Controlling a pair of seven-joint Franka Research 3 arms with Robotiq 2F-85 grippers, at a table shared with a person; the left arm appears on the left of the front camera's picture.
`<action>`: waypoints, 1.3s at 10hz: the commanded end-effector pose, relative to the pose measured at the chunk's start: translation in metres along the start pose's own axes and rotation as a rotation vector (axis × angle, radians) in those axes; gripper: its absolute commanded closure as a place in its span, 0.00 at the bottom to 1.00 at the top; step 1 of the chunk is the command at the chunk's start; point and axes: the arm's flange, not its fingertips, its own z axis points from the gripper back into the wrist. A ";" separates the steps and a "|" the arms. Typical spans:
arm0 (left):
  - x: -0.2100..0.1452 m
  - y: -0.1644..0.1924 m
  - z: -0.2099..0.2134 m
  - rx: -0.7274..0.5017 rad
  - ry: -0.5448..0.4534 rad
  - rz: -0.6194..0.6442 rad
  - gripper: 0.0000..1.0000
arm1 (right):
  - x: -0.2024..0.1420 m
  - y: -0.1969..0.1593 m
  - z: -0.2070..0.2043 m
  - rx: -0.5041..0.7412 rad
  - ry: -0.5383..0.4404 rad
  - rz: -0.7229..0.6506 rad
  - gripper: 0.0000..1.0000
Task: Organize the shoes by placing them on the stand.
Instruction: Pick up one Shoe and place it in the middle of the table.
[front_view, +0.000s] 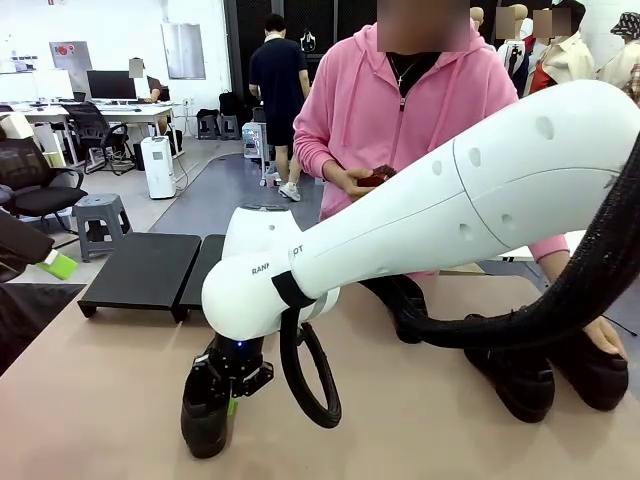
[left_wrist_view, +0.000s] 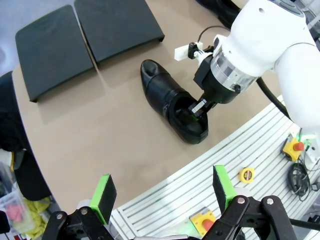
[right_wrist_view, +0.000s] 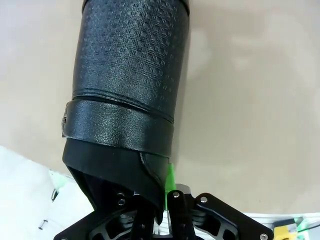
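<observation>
Your right gripper (front_view: 231, 396) is pinching the rim of the near shoe (front_view: 203, 426), your left gripper (left_wrist_view: 162, 189) is hanging open, the stand (front_view: 140, 268) is lying beyond, and other shoes (front_view: 520, 382) are sitting by the person's hand (front_view: 605, 336).

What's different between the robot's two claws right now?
The left gripper stands open and holds nothing; the right gripper is shut on the rim of a black shoe. The left gripper hangs well above the table; the right gripper reaches down close to it. Both are black with green pads.
</observation>
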 end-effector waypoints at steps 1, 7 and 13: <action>0.000 0.001 -0.001 -0.016 -0.010 -0.007 0.00 | -0.008 -0.008 0.016 -0.042 -0.043 -0.045 0.95; 0.000 0.001 -0.001 -0.016 -0.010 -0.007 0.00 | -0.016 -0.032 0.032 -0.024 -0.062 -0.058 0.00; 0.000 0.001 -0.001 -0.016 -0.010 -0.007 0.00 | -0.076 -0.138 0.153 -0.059 -0.196 0.109 0.00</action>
